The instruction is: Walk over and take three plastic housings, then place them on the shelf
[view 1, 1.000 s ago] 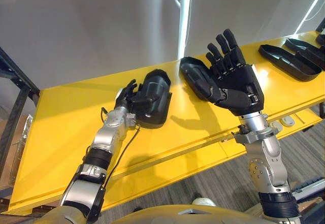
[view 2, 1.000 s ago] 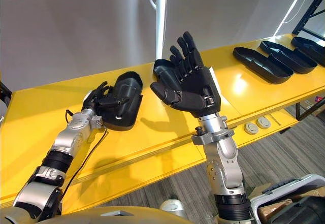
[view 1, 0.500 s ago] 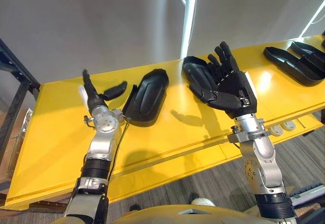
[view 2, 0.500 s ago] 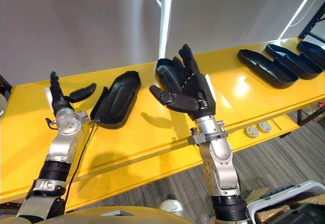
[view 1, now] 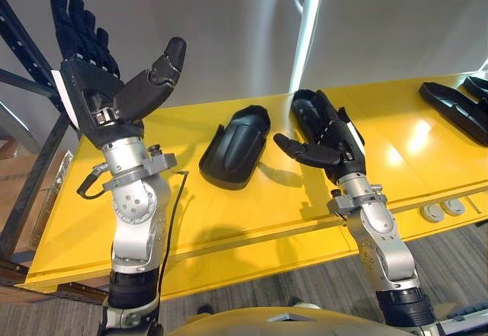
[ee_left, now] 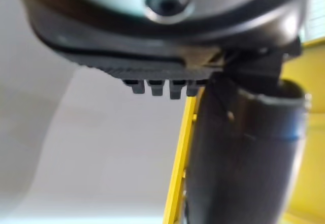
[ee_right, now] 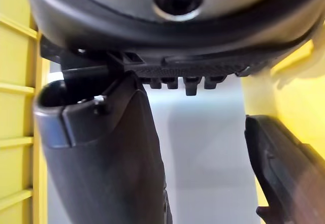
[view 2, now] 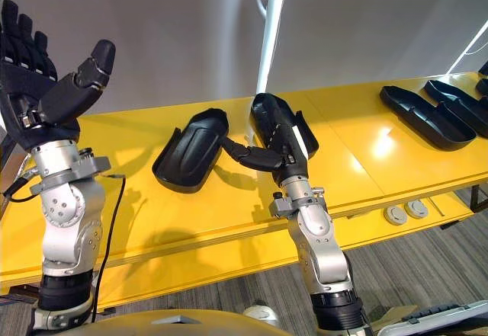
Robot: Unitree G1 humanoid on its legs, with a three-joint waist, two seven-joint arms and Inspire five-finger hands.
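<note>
The left hand [view 1: 93, 92] is raised above the left end of the yellow surface [view 1: 259, 208], fingers straight and spread, holding nothing. Bare yellow runs to the first housing [view 1: 236, 145] near the back edge. Just beside it, the right hand [view 1: 335, 142] stretches straight fingers over the second housing [view 2: 268, 115], with the thumb held apart. More housings [view 2: 423, 115] lie at the right end, well apart.

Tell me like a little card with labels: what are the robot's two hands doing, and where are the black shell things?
surface: long yellow table
left hand: high in the air, fingers straight, holding nothing
right hand: open, laid over the second housing; contact unclear
first black plastic housing: on the table between the hands, untouched
second black plastic housing: on the table, partly under the right hand
more black plastic housings: far right end of the table
</note>
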